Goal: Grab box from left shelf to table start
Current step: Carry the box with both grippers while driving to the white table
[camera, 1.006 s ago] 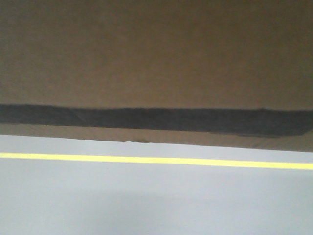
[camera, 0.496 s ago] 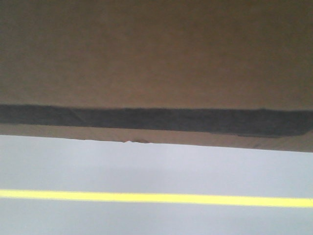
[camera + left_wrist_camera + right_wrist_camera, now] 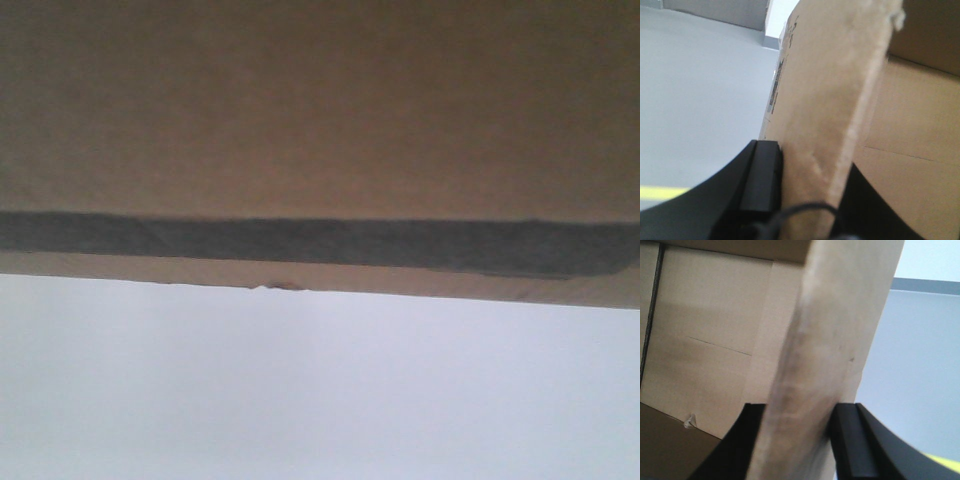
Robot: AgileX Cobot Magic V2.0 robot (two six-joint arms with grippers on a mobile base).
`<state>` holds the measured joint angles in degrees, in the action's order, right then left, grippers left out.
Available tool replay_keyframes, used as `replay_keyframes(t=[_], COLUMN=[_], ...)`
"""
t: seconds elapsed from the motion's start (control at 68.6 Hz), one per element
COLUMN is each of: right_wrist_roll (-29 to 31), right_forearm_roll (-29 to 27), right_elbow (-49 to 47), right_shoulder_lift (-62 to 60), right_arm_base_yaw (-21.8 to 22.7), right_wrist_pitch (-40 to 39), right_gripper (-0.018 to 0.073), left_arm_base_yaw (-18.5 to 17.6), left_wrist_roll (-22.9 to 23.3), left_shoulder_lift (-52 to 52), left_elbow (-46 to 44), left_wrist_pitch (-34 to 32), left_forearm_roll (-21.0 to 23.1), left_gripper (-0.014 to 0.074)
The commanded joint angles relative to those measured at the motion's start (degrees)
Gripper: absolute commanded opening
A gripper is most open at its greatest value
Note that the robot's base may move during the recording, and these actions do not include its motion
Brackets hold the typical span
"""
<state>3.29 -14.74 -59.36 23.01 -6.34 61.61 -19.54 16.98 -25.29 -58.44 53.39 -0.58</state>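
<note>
The tan cardboard box fills the upper half of the front view, a dark band running along its lower part. My left gripper is shut on the box's left wall, one black pad outside and the other finger inside. On the other side, my right gripper is shut on the right wall, with a black finger on each face. The open box interior shows past both walls. The left shelf is out of view.
Pale grey floor lies below the box. A bit of yellow floor line shows at the left wrist view's edge, and the yellow line also crosses the right wrist view's corner. A grey wall base stands far off.
The yellow floor line slid down the front view and out of frame. The box kept the same place in view.
</note>
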Motion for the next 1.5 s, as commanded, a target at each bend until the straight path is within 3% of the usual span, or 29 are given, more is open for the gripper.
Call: replay_keyframes(t=[0.0,1.487], right_wrist_roll=[3.17,3.17], right_forearm_roll=[3.07,3.0], right_elbow=[-1.53,-0.94], right_shoulder_lift=[1.0,1.34], right_arm_base_yaw=[0.23,0.23], right_wrist_pitch=[-11.34,-10.92], right_gripper=[0.0062,0.0062], left_arm_base_yaw=[-1.45,-1.45], left_wrist_roll=[-7.77,-7.77], left_shoulder_lift=[0.2,0.27], left_elbow=[-2.22,-2.12], left_wrist_pitch=[-5.2,-5.16], left_forearm_roll=[7.45,7.31], left_gripper=[-0.0092,-0.0092])
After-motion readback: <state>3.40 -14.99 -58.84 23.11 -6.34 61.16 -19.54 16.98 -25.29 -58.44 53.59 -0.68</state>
